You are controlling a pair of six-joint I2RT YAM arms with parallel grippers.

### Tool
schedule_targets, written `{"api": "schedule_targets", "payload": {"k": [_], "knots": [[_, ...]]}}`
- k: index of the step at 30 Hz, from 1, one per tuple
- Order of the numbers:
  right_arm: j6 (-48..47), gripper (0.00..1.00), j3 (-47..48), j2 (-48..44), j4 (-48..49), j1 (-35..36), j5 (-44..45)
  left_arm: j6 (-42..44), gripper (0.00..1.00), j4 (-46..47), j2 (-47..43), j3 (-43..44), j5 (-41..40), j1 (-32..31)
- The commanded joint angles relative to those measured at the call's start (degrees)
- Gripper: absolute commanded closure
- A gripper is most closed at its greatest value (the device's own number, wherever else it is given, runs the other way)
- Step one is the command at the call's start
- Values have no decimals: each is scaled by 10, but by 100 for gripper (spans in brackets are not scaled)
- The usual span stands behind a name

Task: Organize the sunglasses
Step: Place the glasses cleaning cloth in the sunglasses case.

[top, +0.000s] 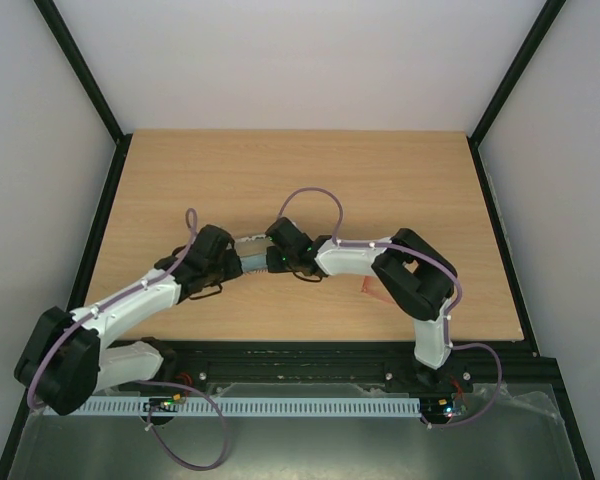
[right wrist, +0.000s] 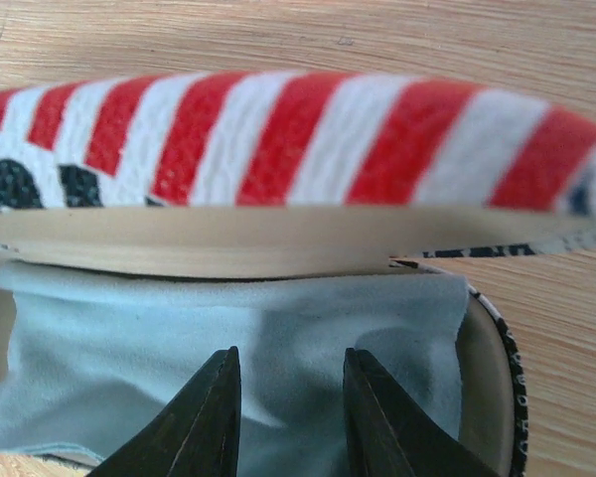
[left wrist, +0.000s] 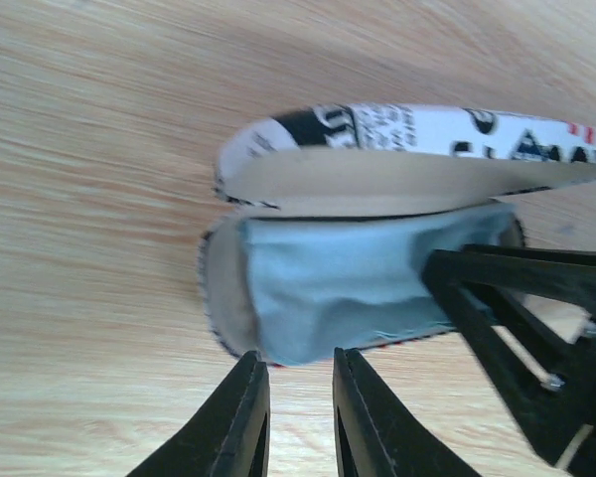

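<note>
At the middle of the table (top: 280,170), both arms meet over the open case (left wrist: 397,129), with the cloth (left wrist: 338,278) bunched inside it. The left gripper (left wrist: 298,356) stands narrowly parted at the case's left end, holding nothing. The right gripper (right wrist: 290,356) is part-open, tips down on the cloth, with no fold visibly clamped. The sunglasses (top: 368,288) seem to be the red-orange sliver under the right forearm, near and right of the case; their long axis is hidden. The right arm is nearer.
</note>
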Motion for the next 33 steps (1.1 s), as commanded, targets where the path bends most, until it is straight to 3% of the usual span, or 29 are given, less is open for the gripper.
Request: {"api": "schedule_targets", "payload": {"k": [1, 10, 24, 33], "knots": [[6, 71, 12, -12, -48, 3, 22, -1, 80, 79, 9, -9, 62, -12], [7, 81, 11, -14, -55, 4, 39, -25, 98, 98, 116, 26, -14, -40], [4, 81, 6, -23, -56, 3, 54, -44, 98, 89, 148, 20, -66, -44], [0, 81, 3, -22, -54, 3, 43, -35, 96, 100, 70, 32, -35, -44]]}}
